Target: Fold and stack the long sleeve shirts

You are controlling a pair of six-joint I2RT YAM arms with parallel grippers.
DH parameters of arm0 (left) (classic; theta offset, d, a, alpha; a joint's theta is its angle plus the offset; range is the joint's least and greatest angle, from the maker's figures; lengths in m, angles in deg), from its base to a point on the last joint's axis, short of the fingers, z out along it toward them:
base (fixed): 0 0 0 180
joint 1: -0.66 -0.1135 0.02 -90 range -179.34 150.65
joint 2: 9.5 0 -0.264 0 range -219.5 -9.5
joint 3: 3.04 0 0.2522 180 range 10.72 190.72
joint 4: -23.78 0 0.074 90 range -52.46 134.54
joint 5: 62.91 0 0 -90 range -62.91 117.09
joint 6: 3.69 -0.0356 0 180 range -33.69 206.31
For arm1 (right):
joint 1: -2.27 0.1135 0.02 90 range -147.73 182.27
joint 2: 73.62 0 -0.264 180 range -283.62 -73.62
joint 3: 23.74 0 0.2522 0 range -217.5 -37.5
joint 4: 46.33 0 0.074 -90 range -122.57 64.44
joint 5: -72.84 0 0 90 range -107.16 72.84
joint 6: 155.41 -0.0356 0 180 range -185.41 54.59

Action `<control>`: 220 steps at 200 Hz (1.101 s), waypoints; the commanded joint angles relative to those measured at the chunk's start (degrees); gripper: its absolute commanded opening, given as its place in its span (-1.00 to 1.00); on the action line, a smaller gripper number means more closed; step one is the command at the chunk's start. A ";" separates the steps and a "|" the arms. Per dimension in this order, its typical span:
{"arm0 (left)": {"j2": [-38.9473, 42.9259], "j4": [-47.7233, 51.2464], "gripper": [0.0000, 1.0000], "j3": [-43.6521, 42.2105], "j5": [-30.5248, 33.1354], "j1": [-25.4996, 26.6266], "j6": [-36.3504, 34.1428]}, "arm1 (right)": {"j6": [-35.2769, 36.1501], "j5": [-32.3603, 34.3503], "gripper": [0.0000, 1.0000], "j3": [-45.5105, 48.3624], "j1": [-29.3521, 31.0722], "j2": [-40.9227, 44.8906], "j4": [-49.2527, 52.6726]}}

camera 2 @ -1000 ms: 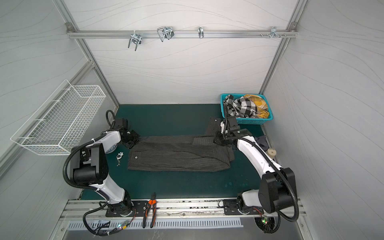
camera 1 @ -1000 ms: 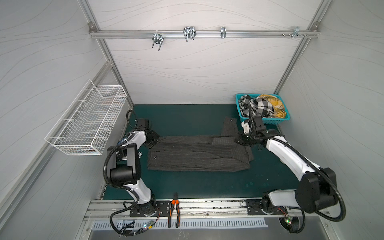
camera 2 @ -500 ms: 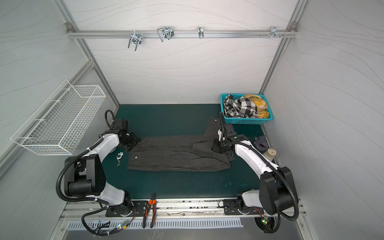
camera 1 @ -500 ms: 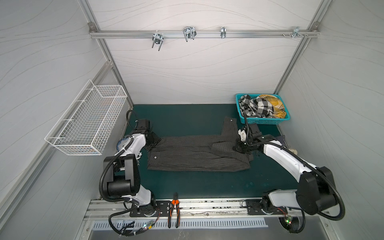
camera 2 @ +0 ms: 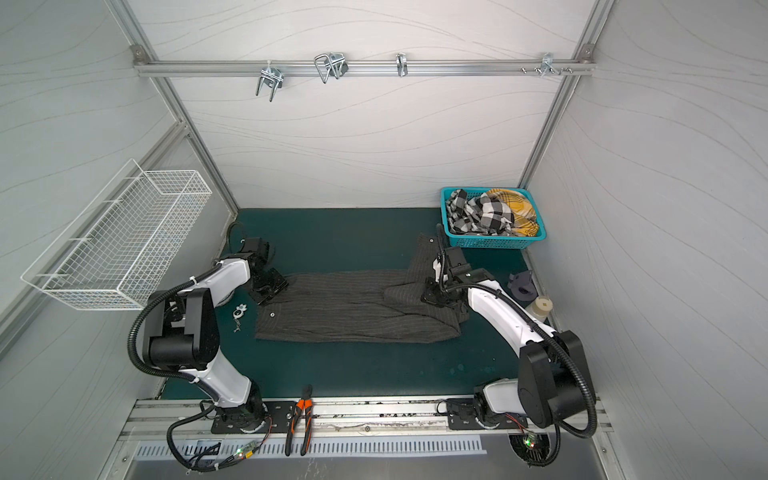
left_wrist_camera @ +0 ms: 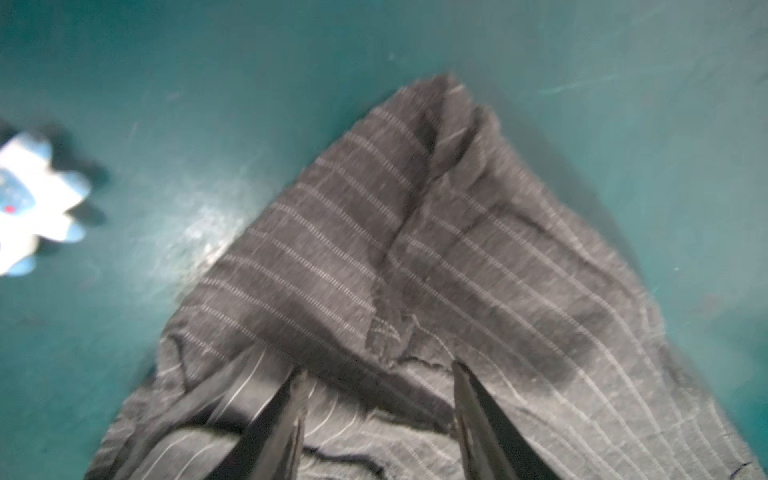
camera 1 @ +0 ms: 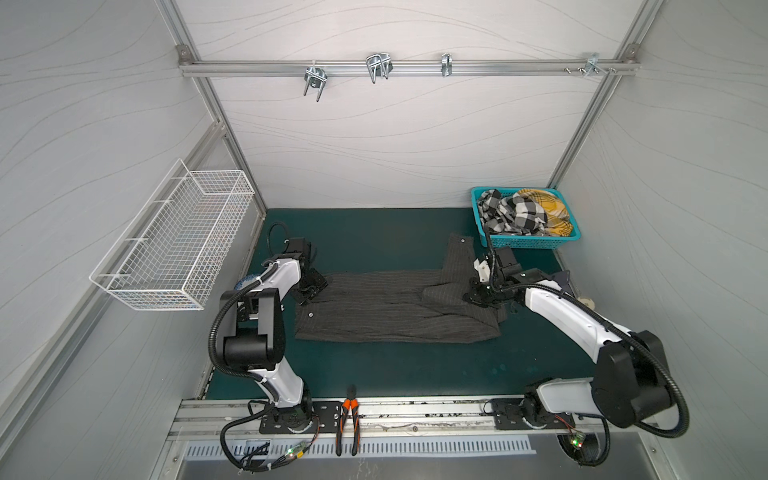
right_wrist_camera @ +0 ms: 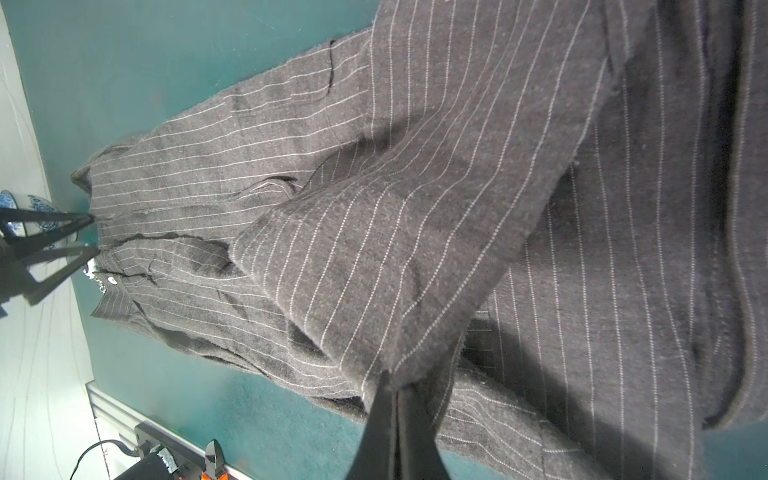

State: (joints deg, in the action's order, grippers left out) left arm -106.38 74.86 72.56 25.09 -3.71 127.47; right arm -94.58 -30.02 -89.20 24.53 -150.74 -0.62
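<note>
Nearest, well short of the blue basket (camera 1: 528,242), orange pliers (camera 1: 347,419) lie on the front rail. Beyond them the pinstriped shirt (camera 1: 386,316) lies on the green bench (camera 1: 374,232), a long flattened band running away from the basket's near corner.

At the end next to the basket, the right tool (right_wrist_camera: 395,378) is pressed together, pinching a turned-over fold. At the hem end farthest from the basket, the left tool (left_wrist_camera: 378,370) is spread over the cloth. It seems to grip nothing, though that wrist view is blurred.

One sleeve (camera 1: 457,253) pokes out toward the basket.

I judge this shirt about half folded: the sleeve needs tucking and the body halving. No stack exists. Checked garments (camera 1: 515,212) wait in the basket.
</note>
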 commanded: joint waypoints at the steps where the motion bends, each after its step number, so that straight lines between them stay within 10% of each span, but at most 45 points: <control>1: -1.25 -2.26 0.08 3.19 0.47 -0.30 0.88 | -0.60 -0.70 -1.00 -1.21 0.64 0.12 0.66; 70: -5.42 -2.53 -1.00 4.62 -0.43 -1.26 -0.22 | -0.28 -0.03 -1.00 -1.63 0.50 0.55 1.25; 206: 1.13 0.36 -0.96 -0.73 5.08 -1.26 -2.19 | -0.46 -0.25 -1.00 4.73 2.90 3.15 0.86; 220: -0.14 1.74 -0.67 0.61 5.27 -1.26 -2.17 | 0.38 0.75 -0.41 3.98 3.63 2.68 3.09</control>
State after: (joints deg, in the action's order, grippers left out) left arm -104.19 75.08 71.95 29.83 -4.86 124.37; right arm -94.60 -29.89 -84.92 26.67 -148.08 0.41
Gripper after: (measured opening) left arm 0.083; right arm 0.086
